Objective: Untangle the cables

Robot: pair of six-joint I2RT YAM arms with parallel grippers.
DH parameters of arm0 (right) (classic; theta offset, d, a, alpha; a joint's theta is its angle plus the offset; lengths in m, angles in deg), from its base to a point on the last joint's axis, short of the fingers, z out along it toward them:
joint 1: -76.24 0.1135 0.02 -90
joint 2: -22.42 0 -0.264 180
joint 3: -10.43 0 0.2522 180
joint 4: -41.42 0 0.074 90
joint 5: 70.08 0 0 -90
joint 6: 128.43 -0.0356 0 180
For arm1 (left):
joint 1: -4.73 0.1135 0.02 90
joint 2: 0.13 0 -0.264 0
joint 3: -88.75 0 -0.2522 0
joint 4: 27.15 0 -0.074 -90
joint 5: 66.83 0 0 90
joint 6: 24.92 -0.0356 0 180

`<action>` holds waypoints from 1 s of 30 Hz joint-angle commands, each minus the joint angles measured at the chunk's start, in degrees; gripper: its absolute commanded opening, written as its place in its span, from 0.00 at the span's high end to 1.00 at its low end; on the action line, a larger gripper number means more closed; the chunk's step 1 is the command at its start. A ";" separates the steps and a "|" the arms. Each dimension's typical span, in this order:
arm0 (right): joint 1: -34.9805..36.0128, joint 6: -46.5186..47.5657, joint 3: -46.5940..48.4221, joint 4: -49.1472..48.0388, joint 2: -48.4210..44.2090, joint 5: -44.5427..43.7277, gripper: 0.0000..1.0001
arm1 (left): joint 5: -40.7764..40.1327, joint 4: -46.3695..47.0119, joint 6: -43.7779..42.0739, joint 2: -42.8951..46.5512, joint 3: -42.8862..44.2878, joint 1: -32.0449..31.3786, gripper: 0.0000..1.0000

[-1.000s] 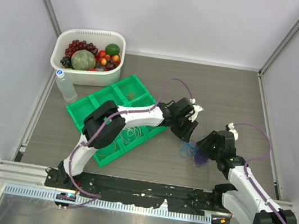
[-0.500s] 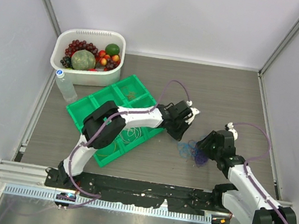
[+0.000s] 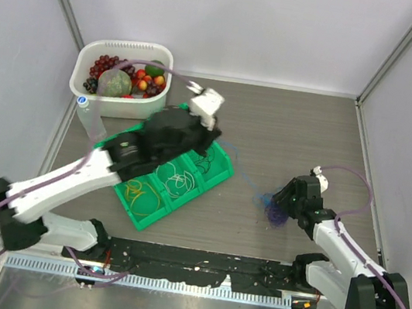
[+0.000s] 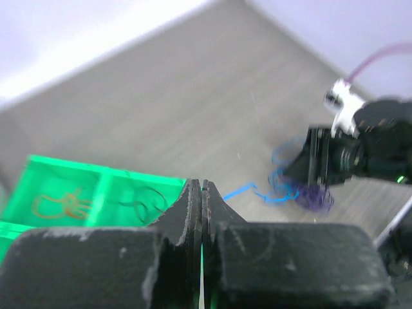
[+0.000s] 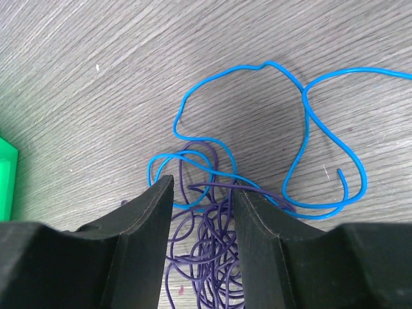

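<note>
Only the blue wire (image 5: pixel 304 106) is pinched.
The left gripper (image 4: pixel 201 193) pinches it; the right gripper (image 5: pixel 203 193) spreads its fingers around purple wires (image 5: pixel 212 257).

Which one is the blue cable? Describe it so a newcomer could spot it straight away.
Start at the green tray and look right across the table to the right claw. Between its fingers sits a dense purple tangle; the blue cable is the single bright-blue strand looping loosely round that knot and trailing back to the shut left claw.
</note>
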 commanded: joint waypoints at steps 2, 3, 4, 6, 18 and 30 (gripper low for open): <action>-0.08 -1.32 2.26 2.04 2.78 -6.49 0.52 | -13.22 5.42 -7.35 16.51 -2.64 -0.19 1.00; -0.25 -1.50 2.44 2.13 3.22 -6.84 0.52 | -14.11 4.55 -8.14 18.35 -1.94 -0.11 1.00; -0.34 -1.50 2.70 2.22 3.75 -6.76 0.52 | -14.81 3.49 -8.85 19.94 -0.89 -0.19 1.00; -0.43 -1.76 3.05 2.66 4.63 -7.28 0.52 | -16.39 1.64 -10.08 22.23 0.53 -0.19 1.00; -1.22 -2.12 3.23 3.27 5.16 -8.43 0.52 | -40.46 -3.64 -17.28 28.13 10.80 -0.11 1.00; -1.39 -0.71 3.23 2.31 5.61 -5.18 0.53 | -43.45 -8.22 -17.37 22.33 12.06 -0.19 1.00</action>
